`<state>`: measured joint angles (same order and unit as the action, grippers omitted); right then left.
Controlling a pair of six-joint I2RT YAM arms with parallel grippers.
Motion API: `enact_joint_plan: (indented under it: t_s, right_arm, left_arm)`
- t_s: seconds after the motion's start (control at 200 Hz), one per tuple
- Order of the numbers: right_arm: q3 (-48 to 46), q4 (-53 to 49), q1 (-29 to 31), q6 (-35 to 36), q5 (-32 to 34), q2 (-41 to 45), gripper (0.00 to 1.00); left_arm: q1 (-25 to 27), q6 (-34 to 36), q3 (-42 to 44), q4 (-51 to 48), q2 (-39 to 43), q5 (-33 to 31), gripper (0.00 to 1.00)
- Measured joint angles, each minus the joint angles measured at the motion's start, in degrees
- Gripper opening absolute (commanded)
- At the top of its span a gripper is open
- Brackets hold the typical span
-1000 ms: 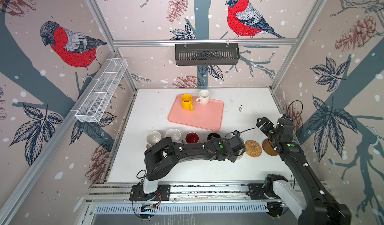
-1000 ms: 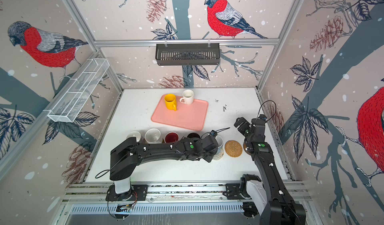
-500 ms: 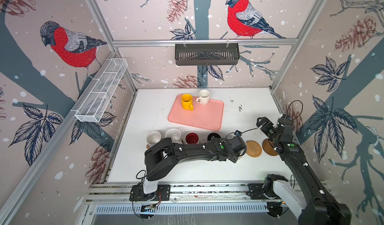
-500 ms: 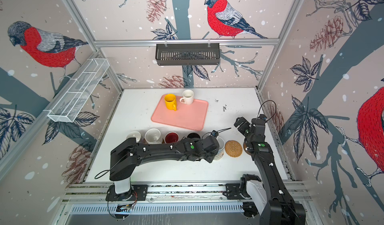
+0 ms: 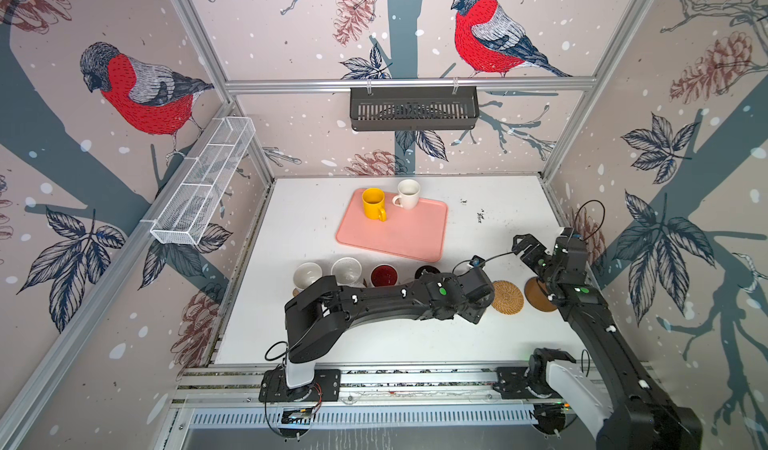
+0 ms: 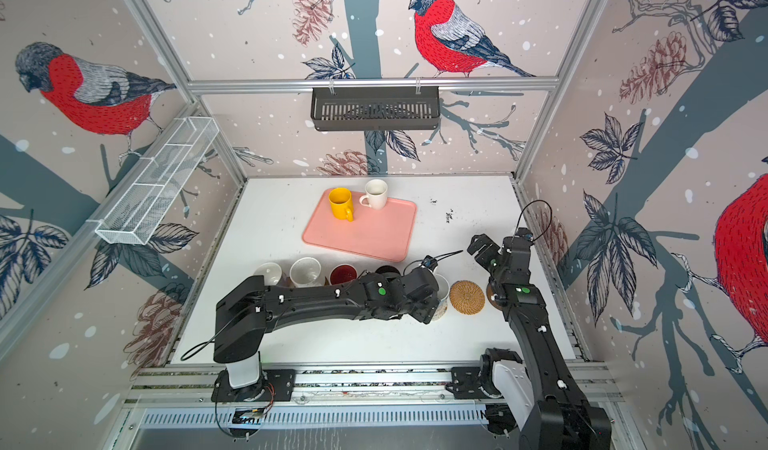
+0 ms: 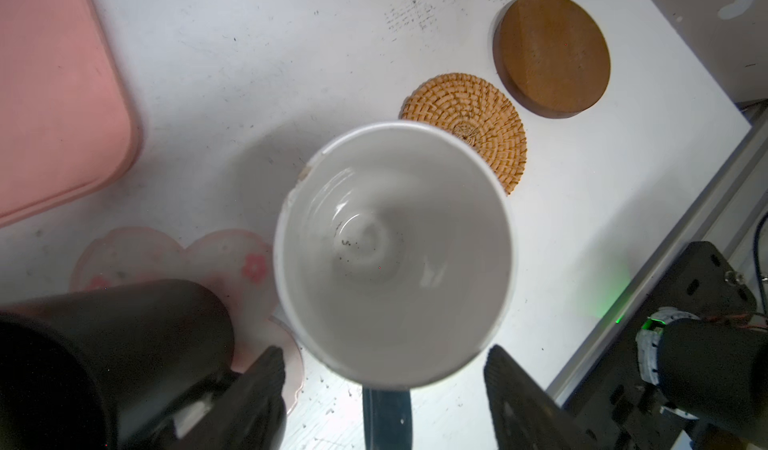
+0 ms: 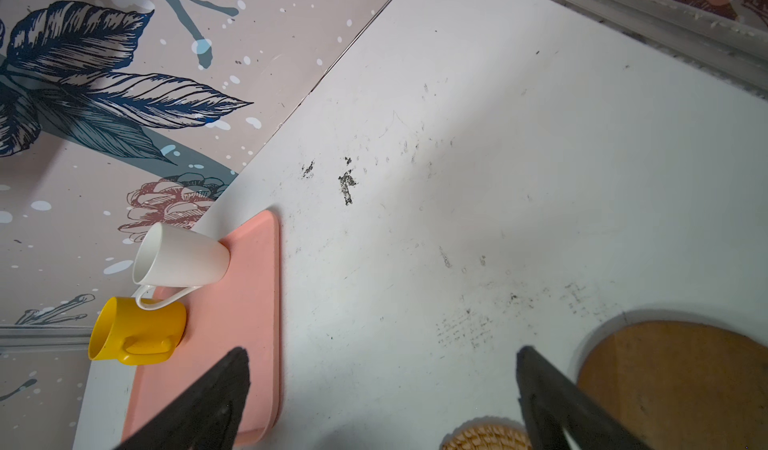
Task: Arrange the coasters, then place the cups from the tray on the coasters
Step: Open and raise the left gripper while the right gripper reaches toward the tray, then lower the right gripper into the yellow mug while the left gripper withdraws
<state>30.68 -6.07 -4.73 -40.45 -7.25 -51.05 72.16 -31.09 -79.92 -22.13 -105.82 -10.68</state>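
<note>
Taking the far wall as 12 o'clock in both top views, the left gripper (image 7: pixel 383 350) sits low at the white mug with a dark blue handle (image 7: pixel 395 252). Its fingers (image 7: pixel 511 389) are spread wide, one on each side of the handle with clear gaps, and they grip nothing. This mug stands upright; what lies under it is hidden.

Just beside it at 3 o'clock lies the round golden woven rattan coaster (image 5: pixel 507 297), bare. At that one's 3 o'clock is the glossy brown wooden disc coaster (image 7: pixel 552 53), also bare.

At the mug's 9 o'clock the black mug (image 7: pixel 112 344) stands on the pink-white flower-shaped coaster (image 7: pixel 224 261). Further toward 9 o'clock come the white mug with a red inside (image 5: pixel 383 275), the speckled white mug (image 5: pixel 346 270) and a pale whitish mug (image 5: pixel 307 275).

The right gripper (image 5: pixel 525 248) hovers over the white tabletop (image 5: pixel 299 219) at 12 o'clock of the brown disc, jaws fully apart and empty.

At 12 o'clock of the mug row lies the salmon-pink rectangular tray (image 5: pixel 399 236). The yellow mug (image 5: pixel 373 203) and the plain white mug (image 5: pixel 407 193) stand along its 12 o'clock edge, the yellow one at 9 o'clock of the white
</note>
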Motion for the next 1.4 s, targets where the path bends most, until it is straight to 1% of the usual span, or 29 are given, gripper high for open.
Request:
enact_joint_plan:
  t_s: [0.1, 0.225, 0.305, 0.41, 0.535, 0.65, 0.77, 0.92, 1.071, 1.161, 1.226, 1.396]
  right_arm:
    - [0.1, 0.1, 0.0, 1.0, -1.4, 0.3, 0.99]
    - [0.4, 0.3, 0.1, 3.3, -3.9, 0.9, 0.99]
    - [0.7, 0.5, 1.1, 4.7, -5.1, 1.4, 1.00]
    - [2.4, 0.4, 4.5, 6.1, -5.2, 1.2, 1.00]
    - [6.3, 0.1, 11.2, 6.4, -1.0, -1.9, 1.00]
    - [9.4, 0.1, 18.0, 6.1, 4.0, -6.4, 1.00]
    - [13.9, 0.1, 23.6, 6.1, 7.7, -12.7, 1.00]
    - [23.5, -0.1, 29.5, 8.0, 10.4, -23.7, 0.99]
    - [33.8, -1.7, 32.7, 11.3, 10.6, -34.8, 0.96]
    - [39.9, -3.3, 34.1, 13.4, 10.6, -41.2, 0.95]
    - [44.4, -4.5, 35.5, 14.8, 10.4, -45.6, 0.95]
    - [54.9, -6.1, 38.6, 17.4, 10.4, -55.8, 0.93]
  left_arm:
    - [0.0, 0.0, 0.7, 0.0, 1.6, -0.2, 0.91]
    - [0.0, 0.1, 1.7, -0.7, 4.8, -1.7, 0.96]
    - [0.0, 0.0, 1.8, -1.5, 7.1, -3.8, 0.97]
    - [0.0, 0.0, 2.1, -2.8, 10.9, -8.0, 0.97]
    - [-2.1, 0.0, 3.8, -4.0, 16.5, -11.1, 0.97]
    - [-6.6, 0.1, 7.9, -4.2, 22.8, -12.1, 0.97]
    - [-11.7, 1.1, 12.3, -4.0, 29.4, -12.3, 0.95]
    - [-20.9, 1.6, 17.0, -3.9, 37.2, -11.5, 0.95]
    - [-30.5, 2.7, 20.5, -4.1, 43.0, -8.3, 0.95]
    - [-35.0, 3.0, 21.3, -4.4, 44.9, -6.2, 0.96]
    - [-37.7, 3.7, 21.5, -5.1, 45.8, -4.1, 0.97]
    - [-43.6, 5.1, 21.9, -6.6, 48.5, -1.2, 0.97]
